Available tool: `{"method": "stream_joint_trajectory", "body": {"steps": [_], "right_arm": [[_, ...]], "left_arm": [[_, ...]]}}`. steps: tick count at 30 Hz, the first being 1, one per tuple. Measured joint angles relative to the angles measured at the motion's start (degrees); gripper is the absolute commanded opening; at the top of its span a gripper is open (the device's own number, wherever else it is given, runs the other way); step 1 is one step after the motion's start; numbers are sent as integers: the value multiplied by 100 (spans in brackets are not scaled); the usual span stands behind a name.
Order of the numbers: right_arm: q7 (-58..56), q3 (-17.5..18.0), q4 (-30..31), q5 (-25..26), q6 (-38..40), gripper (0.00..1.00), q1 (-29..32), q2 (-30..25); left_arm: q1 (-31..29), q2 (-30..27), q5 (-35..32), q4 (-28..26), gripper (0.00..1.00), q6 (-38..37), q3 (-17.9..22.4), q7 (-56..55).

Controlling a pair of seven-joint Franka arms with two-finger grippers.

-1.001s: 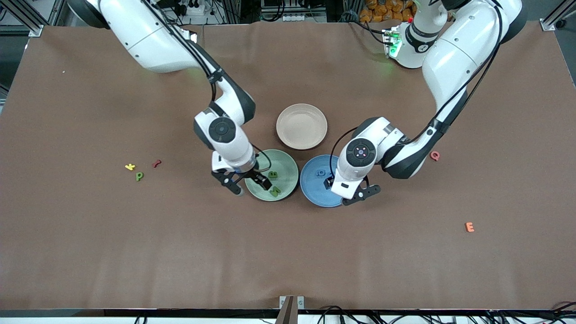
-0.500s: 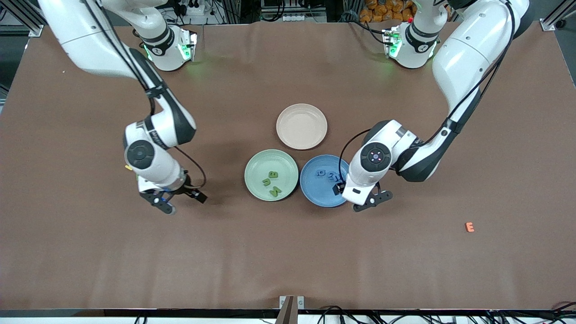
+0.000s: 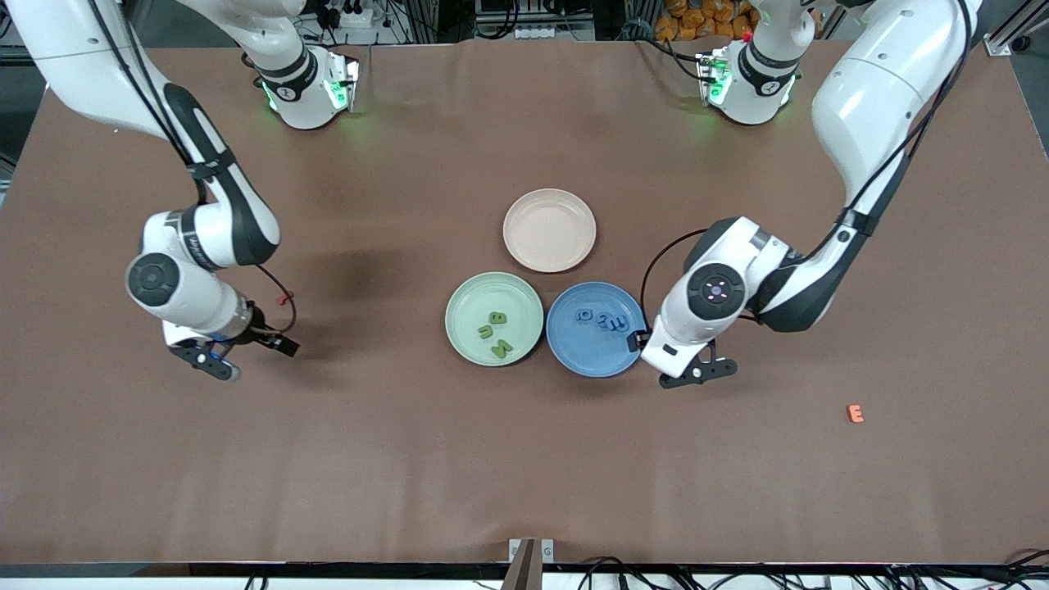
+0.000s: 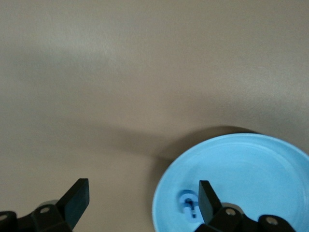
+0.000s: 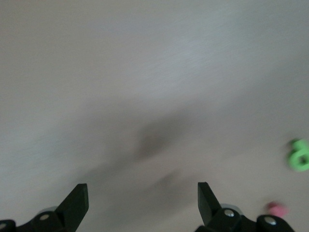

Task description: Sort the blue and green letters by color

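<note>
A green plate [image 3: 459,305] holds three green letters [image 3: 497,317]. Beside it, toward the left arm's end, the blue plate [image 3: 574,351] holds blue letters [image 3: 606,319]. My left gripper [image 3: 676,358] hangs open and empty over that plate's edge. The left wrist view shows the blue plate [image 4: 251,169] and one blue letter [image 4: 189,203] by a fingertip [image 4: 207,195], with the left gripper [image 4: 143,199] over brown table. My right gripper [image 3: 250,358] is open over bare table toward the right arm's end. In the right wrist view, a loose green letter [image 5: 300,154] lies off to one side of the right gripper [image 5: 142,202].
An empty beige plate [image 3: 549,229] sits farther from the front camera than the two coloured plates. A dark red letter [image 3: 285,299] peeks out beside the right wrist and shows as a pinkish blur [image 5: 276,209]. An orange E [image 3: 855,414] lies toward the left arm's end.
The right arm has swung from over the green plate toward its own end of the table. The left gripper has edged a little over the blue plate toward the left arm's end. Both stayed open.
</note>
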State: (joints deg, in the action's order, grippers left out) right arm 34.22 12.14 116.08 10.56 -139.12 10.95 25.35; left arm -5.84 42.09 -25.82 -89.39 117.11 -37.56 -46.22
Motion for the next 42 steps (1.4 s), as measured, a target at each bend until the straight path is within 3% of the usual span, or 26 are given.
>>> {"method": "stream_joint_trajectory", "body": {"steps": [11,18,24,31,35,37,42], "right_arm": [[-207,-3,594,146,-346,100,214,-254],[-210,-6,917,202,-472,100,267,-349],[-218,-7,1070,325,-611,100,347,-399],[-228,-11,1126,341,-738,99,393,-399],[-230,-11,1142,341,-792,89,395,-396],[-231,-11,1159,343,-828,80,397,-394],[-233,-11,1200,370,-867,77,410,-384]], "left_arm": [[-97,-696,1139,-265,100,-117,626,2269],[218,-1342,1936,-549,100,-311,1384,3667],[342,-2129,2331,-781,100,-911,1996,4688],[342,-3047,2384,-841,100,-1654,2304,4884],[346,-3560,2386,-853,100,-1959,2409,4883],[357,-3799,2387,-865,100,-2026,2486,4883],[386,-4194,2387,-874,100,-2048,2833,4954]]}}
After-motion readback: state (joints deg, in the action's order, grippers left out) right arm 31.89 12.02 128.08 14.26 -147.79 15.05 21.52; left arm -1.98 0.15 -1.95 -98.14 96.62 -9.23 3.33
